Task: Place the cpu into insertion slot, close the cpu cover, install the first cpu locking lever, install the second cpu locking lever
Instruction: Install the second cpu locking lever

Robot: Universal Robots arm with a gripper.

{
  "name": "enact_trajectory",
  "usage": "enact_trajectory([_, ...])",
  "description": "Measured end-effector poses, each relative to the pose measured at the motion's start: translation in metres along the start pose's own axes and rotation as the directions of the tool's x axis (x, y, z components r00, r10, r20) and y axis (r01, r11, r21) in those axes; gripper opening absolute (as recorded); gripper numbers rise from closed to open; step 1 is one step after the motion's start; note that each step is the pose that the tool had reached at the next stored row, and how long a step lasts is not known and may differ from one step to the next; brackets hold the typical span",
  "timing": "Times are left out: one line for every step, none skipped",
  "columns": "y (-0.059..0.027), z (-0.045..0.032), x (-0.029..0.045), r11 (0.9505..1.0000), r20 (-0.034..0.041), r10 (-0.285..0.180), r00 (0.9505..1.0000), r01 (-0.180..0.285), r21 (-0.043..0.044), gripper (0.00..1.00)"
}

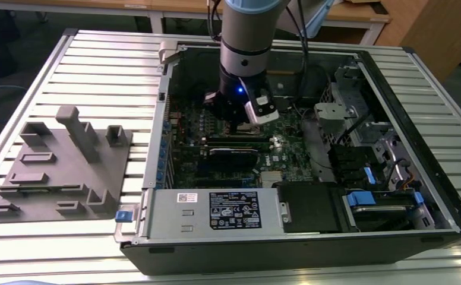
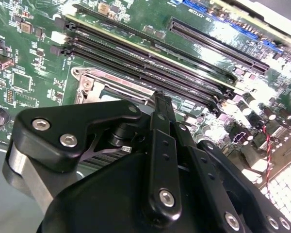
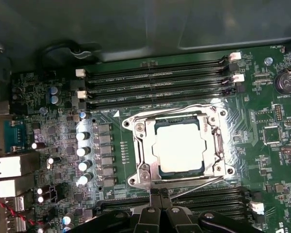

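Note:
In the first wrist view the cpu [image 3: 179,148], a pale silver square, lies in the insertion slot [image 3: 157,127]. The cpu cover [image 3: 144,145], a metal frame, lies flat around it. One thin wire locking lever [image 3: 169,110] runs along the socket's side by the memory slots. A second lever [image 3: 199,187] slants along the opposite side. My gripper [image 3: 159,195] sits just off that side with its black fingers pressed together and nothing between them. In the second wrist view the gripper [image 2: 159,99] hangs over the socket's edge [image 2: 94,80]. The exterior view shows the gripper [image 1: 239,119] low inside the computer case.
Long black memory slots [image 3: 157,82] flank the socket on two sides, with capacitors [image 3: 82,150] on a third. In the exterior view the open case [image 1: 155,148] holds a power-supply box [image 1: 214,209] and drive bays [image 1: 373,172]. A grey fixture block [image 1: 60,166] lies at that view's left.

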State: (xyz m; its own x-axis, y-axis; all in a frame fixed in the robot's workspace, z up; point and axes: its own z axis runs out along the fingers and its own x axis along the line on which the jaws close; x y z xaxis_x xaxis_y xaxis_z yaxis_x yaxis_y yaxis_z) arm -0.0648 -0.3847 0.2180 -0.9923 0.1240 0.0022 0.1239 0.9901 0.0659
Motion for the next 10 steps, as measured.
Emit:
enact_trajectory([-0.0005,0.0,0.0,1.0,0.0,0.0,1.0,0.0,0.0,0.11])
enact_trajectory([-0.0009,-0.0001,0.0,1.0,0.0,0.0,1.0,0.0,0.0001,0.11])
enact_trajectory([-0.0014,-0.0001,0.0,1.0,0.0,0.0,1.0,0.0,0.0,0.11])
enact_trajectory([-0.0019,0.0,-0.0001,1.0,0.0,0.0,1.0,0.0,0.0,0.11])
enact_trajectory([-0.0023,0.0,-0.0001,1.0,0.0,0.0,1.0,0.0,0.0,0.11])
enact_trajectory([-0.0029,-0.0001,-0.0002,1.0,0.0,0.0,1.0,0.0,0.0,0.11])
enact_trajectory([-0.0034,-0.0002,-0.0003,1.0,0.0,0.0,1.0,0.0,0.0002,0.11])
enact_trajectory([-0.004,-0.0002,-0.0004,1.0,0.0,0.0,1.0,0.0,0.0001,0.11])
enact_trajectory([-0.0046,-0.0002,-0.0004,1.0,0.0,0.0,1.0,0.0,0.0,0.11])
enact_trajectory([-0.005,-0.0002,-0.0005,1.0,0.0,0.0,1.0,0.0,0.0,0.11])
